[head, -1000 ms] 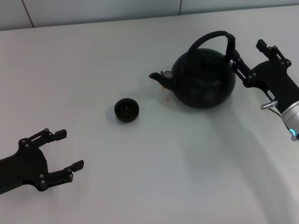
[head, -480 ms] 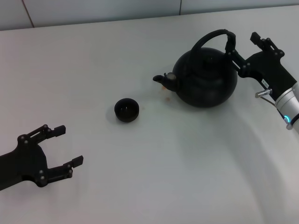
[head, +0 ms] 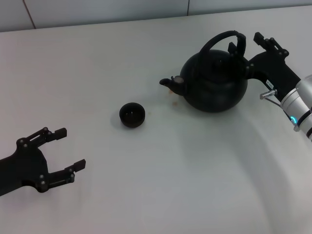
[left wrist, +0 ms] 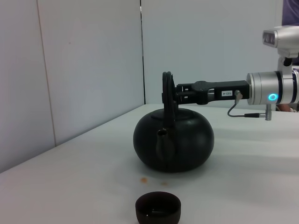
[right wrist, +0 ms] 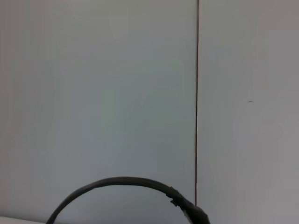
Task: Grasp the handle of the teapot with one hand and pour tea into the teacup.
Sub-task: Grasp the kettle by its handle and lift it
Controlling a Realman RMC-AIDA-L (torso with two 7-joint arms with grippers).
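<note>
The teapot (head: 213,83) sits upright on the white bench (head: 161,195), at about 1 o'clock in the head view, spout (head: 171,84) pointing toward 9 o'clock. Its base looks flat on the bench w/ no sign of lift or tilt. The handle (head: 222,40) arches high over the lid; the left wrist view shows it edge-on, a thin upright hoop above the pot.

The right gripper (head: 247,43) is at the handle's 3 o'clock end, arm reaching in from the right edge. One finger lies against the hoop's right leg, the other sticks out past it toward the far side. In the left wrist view the jaws reach horizontally to the hoop at handle height and seem to straddle it. From the head view they look partly spread, not clamped; whether they actually touch the handle can't be told. The right wrist view shows only the hoop's curve against the wall, no fingers.

The teacup (head: 132,115) stands at about 8 o'clock from the teapot, well apart from the spout, upright. A small brownish spot (head: 174,103) marks the bench just below the spout.

The left gripper (head: 61,148) hangs at 7 o'clock, near the bench edge, jaws wide apart, holding nothing, prob. idle.

Progress, as a judgement: early. Approach to the handle is about done; grip not closed. Left to do: clamp, lift, carry the spout over the cup, tilt & pour
</note>
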